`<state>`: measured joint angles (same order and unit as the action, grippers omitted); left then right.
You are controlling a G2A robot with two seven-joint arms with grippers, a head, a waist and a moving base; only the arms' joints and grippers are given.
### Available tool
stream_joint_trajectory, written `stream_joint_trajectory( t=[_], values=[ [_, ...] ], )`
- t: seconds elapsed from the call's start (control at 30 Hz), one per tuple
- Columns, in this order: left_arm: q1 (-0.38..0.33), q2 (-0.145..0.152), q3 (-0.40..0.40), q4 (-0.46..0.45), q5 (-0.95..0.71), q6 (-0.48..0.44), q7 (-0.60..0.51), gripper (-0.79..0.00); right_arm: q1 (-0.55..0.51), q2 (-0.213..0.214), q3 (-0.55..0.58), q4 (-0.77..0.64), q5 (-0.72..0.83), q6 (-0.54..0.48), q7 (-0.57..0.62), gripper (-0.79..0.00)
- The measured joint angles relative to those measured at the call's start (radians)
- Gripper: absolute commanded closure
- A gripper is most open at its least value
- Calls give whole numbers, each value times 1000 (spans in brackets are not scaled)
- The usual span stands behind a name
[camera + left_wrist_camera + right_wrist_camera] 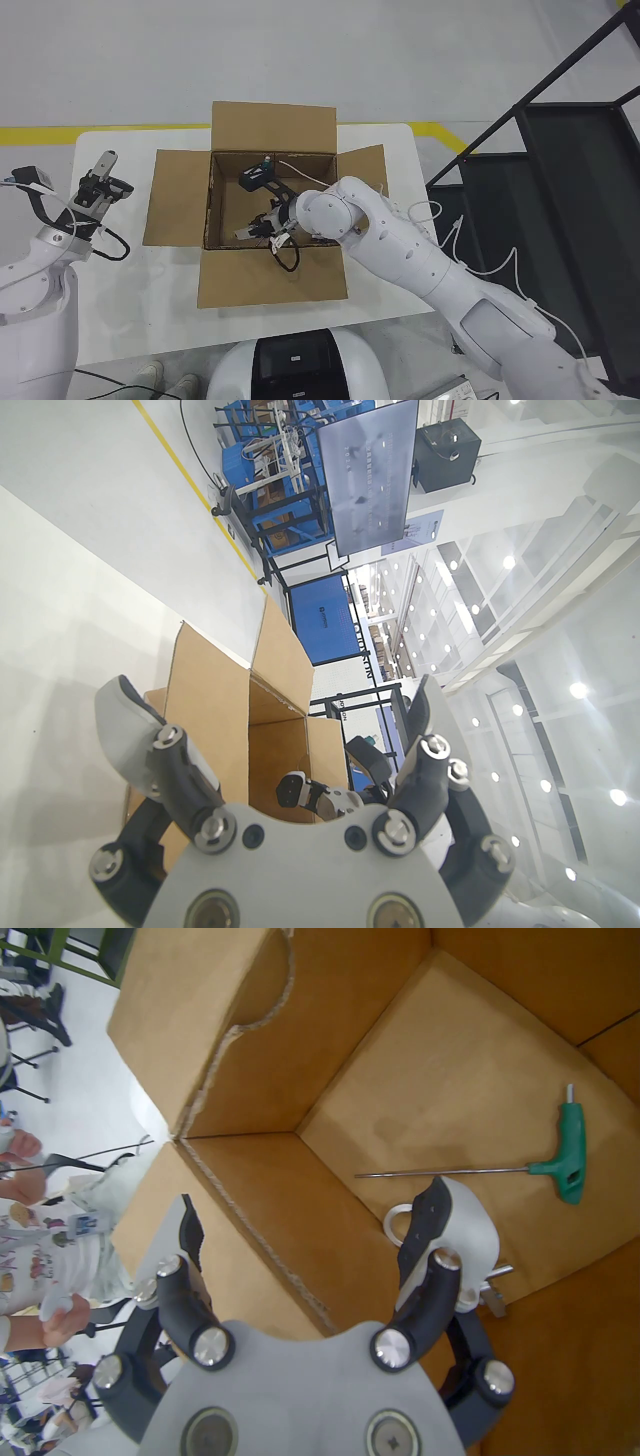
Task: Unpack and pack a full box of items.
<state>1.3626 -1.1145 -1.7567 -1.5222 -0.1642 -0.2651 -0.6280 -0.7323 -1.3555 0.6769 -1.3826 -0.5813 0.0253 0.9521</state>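
We see a cardboard box standing open on the middle of the white desk, its four flaps folded outward. Its far flap reaches toward the desk's far edge.

The right arm reaches down into the box. The right pincer hangs low inside, near the box's near-left corner, with its fingers spread apart and nothing between them. On the box floor a green T-handled hex key lies flat, its long thin shaft pointing toward that pincer. A white ring lies just beside one finger and is partly hidden by it. A small metal piece shows behind the same finger; we cannot tell what it is.

The left pincer is over the desk near its left edge, outside the box and well apart from the left flap. Its fingers are also spread wide, and it carries nothing.
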Motion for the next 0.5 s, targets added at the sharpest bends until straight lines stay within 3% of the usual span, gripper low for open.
stream_joint_trajectory(
  t=[0.13,0.3,0.5],
  values=[
    [0,0,0,0,0,0,0,-785,31,3,-22,67,-119,-133,-28,-785],
    [0,0,0,0,0,0,0,-785,41,3,-14,181,-152,-235,-83,-785],
    [0,0,0,0,0,0,0,-785,62,-20,-35,288,-165,-267,-169,-785]
  ],
)
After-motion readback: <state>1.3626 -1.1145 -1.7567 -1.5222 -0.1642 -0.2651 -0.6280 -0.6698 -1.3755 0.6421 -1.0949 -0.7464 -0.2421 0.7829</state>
